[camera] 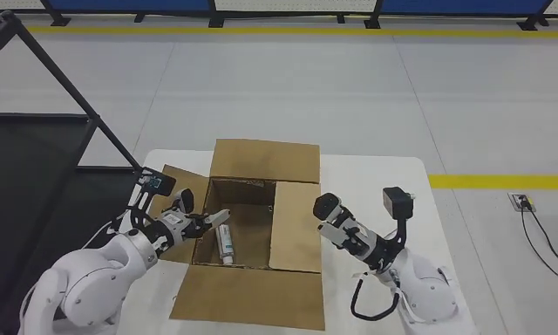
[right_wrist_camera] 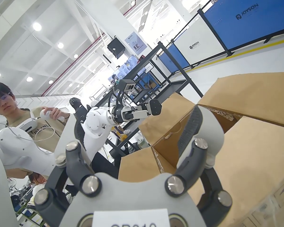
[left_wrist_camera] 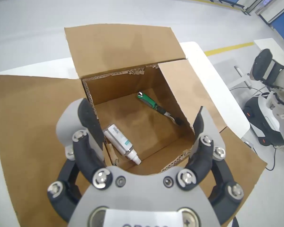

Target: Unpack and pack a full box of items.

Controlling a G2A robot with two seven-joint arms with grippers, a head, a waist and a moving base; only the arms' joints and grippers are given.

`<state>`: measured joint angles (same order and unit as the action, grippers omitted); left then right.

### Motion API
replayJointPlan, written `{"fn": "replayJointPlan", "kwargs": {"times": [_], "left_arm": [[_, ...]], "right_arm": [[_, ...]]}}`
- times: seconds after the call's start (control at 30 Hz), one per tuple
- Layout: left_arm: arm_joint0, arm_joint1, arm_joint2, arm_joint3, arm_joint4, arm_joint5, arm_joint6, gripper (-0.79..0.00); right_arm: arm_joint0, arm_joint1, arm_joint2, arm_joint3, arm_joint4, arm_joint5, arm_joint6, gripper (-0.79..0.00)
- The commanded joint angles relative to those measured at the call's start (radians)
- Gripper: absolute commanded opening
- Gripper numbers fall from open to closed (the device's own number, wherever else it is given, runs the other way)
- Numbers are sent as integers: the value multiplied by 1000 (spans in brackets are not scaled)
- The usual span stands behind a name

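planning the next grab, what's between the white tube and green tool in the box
Only bare box floor, between white tube and green tool, in the left wrist view.

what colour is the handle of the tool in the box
Green with some black; the handle shows best in the left wrist view.

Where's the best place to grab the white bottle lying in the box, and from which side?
Probably across the mid-body of the white bottle, from straight above: it lies flat in the box, whose walls block side approaches.
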<state>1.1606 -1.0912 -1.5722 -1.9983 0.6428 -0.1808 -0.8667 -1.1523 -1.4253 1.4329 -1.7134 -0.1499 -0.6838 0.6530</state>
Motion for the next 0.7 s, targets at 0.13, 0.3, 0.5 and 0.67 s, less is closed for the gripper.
{"fn": "replayJointPlan", "kwargs": {"times": [0.13,0.3,0.5,0.67], "left_arm": [[-55,-9,79,75,-171,72,-55,0],[-173,-21,183,188,-330,116,-127,0],[-291,-43,322,350,-423,159,-143,0],[-361,-62,402,465,-497,157,-141,0]], "right_arm": [[-14,9,-6,-35,-50,-7,12,0],[-46,26,20,-66,-60,-42,49,0],[-111,46,75,-94,-54,-88,58,0],[-175,61,119,-134,-64,-107,50,0]]}}
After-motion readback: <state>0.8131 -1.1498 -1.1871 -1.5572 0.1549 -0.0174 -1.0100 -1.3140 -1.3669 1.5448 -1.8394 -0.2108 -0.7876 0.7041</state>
